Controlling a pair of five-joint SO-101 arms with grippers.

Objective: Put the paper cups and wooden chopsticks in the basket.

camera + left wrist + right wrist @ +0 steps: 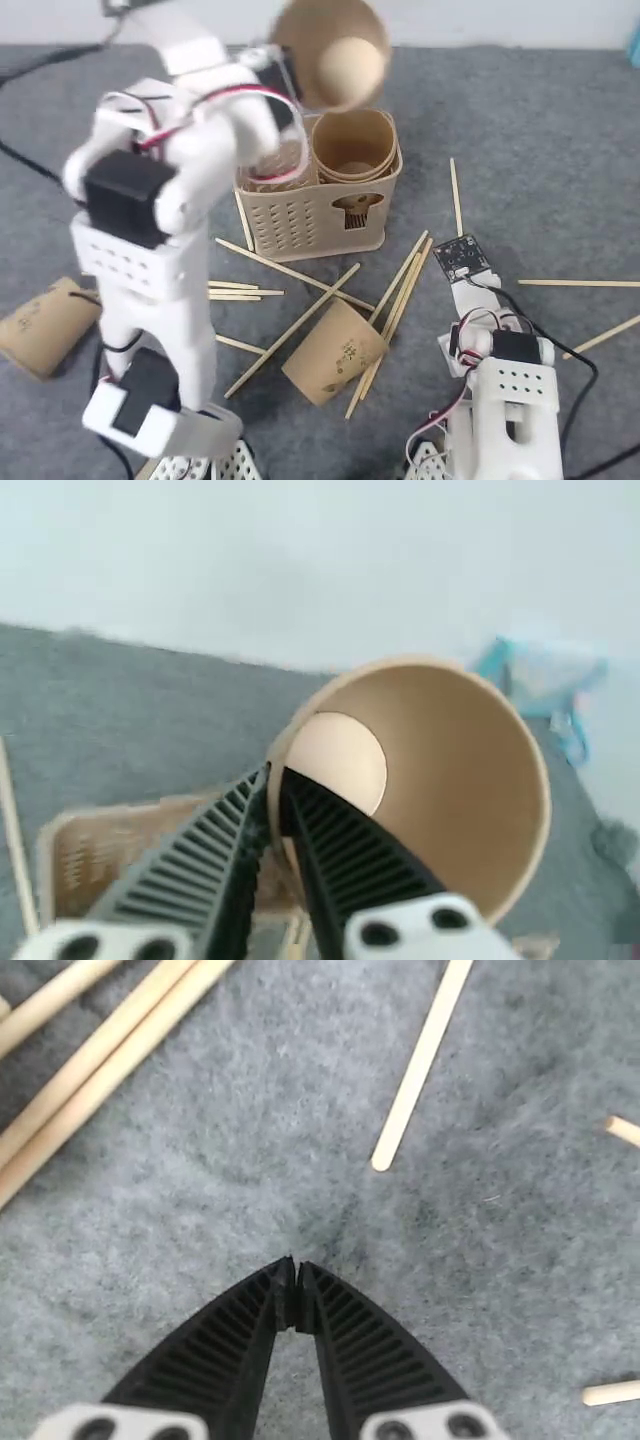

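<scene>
Now: left gripper [275,777] is pinched shut on the rim of the held cup [335,52], top centre of the high view. The cup is tilted, mouth toward the camera, above the basket [318,218]. The basket's right compartment holds a stacked cup [352,150]; the left arm [160,200] partly hides its left compartment. A lying cup [335,352] sits lower centre with chopsticks [395,295] crossing against it. A second lying cup [42,325] sits at the left edge. Right gripper [296,1285], jaws closed on nothing, is over the grey mat [540,150] near a loose chopstick [420,1060].
</scene>
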